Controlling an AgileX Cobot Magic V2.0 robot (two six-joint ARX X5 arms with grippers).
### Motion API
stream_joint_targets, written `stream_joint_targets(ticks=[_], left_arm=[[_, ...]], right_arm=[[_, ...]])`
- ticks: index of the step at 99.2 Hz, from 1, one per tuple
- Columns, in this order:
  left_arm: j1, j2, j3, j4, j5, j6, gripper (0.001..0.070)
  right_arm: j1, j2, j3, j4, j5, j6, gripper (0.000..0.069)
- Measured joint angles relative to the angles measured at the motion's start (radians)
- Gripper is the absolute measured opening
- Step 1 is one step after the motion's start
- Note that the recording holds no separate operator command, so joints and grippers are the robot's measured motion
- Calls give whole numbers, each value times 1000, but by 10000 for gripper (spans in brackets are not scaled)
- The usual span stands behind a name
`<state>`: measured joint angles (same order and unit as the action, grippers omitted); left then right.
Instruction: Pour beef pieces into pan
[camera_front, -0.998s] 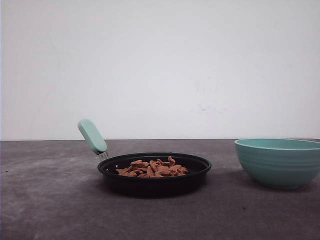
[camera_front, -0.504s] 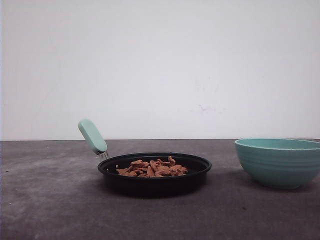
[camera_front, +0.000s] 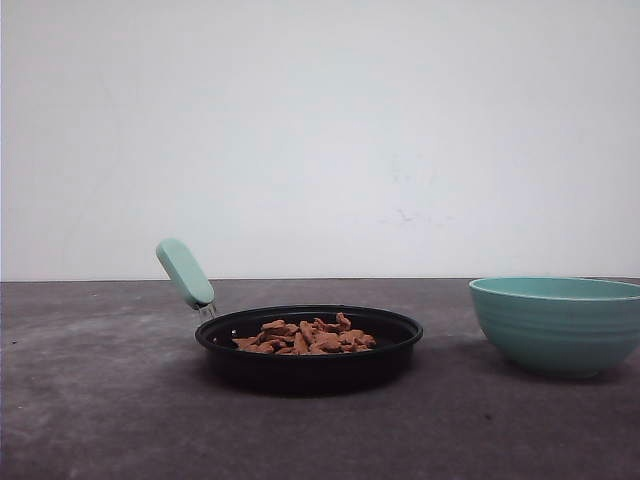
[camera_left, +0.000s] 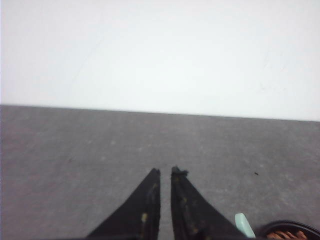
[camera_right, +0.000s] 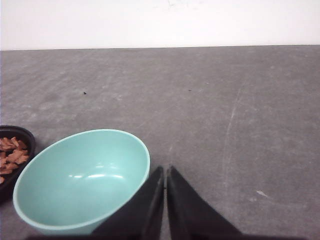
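Observation:
The black pan sits on the dark table in the front view, its mint-green handle pointing up and to the left. The beef pieces lie heaped inside it. In the left wrist view my left gripper hovers over bare table, shut to a thin slit and holding nothing, with the pan's handle tip and the pan's rim at the frame's corner. My right gripper is shut and empty just beside the teal bowl; the pan with the beef pieces lies past the bowl.
The teal ribbed bowl stands upright and empty to the right of the pan. A white wall runs behind the table's far edge. Bare table surface lies left of the pan and in front of both vessels.

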<state>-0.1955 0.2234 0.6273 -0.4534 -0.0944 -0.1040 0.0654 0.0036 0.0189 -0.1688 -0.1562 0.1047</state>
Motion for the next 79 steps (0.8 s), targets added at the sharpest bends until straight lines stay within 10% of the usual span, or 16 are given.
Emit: stream_joint_targets(ticks=[21, 79], left_arm=[[138, -220, -383, 140, 126, -77, 14], [159, -220, -568, 198, 123, -81, 13]], right_arm=[[0, 0, 0, 0, 0, 1, 11], [0, 0, -1, 2, 0, 2, 11]])
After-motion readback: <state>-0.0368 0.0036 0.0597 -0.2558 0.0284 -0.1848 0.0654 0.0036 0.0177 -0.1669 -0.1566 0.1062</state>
